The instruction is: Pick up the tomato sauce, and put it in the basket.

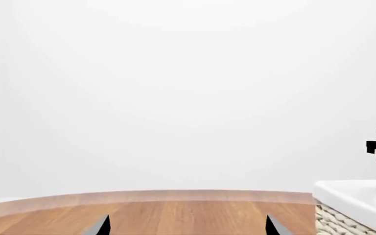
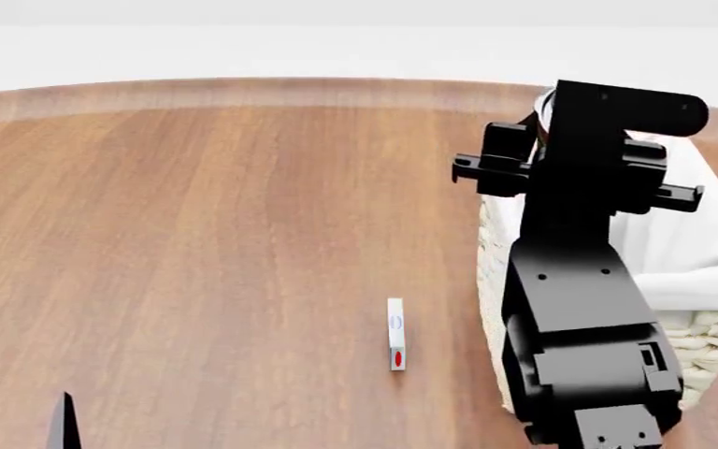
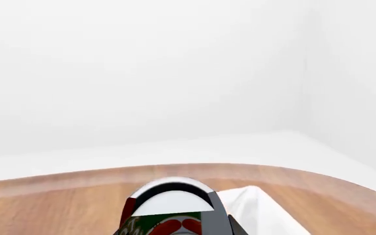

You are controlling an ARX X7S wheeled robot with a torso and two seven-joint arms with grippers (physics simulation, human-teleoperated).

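The tomato sauce is clamped in the right gripper and held above the basket.

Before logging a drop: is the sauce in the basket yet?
No. The sauce sits between the right gripper's fingers, above the basket.
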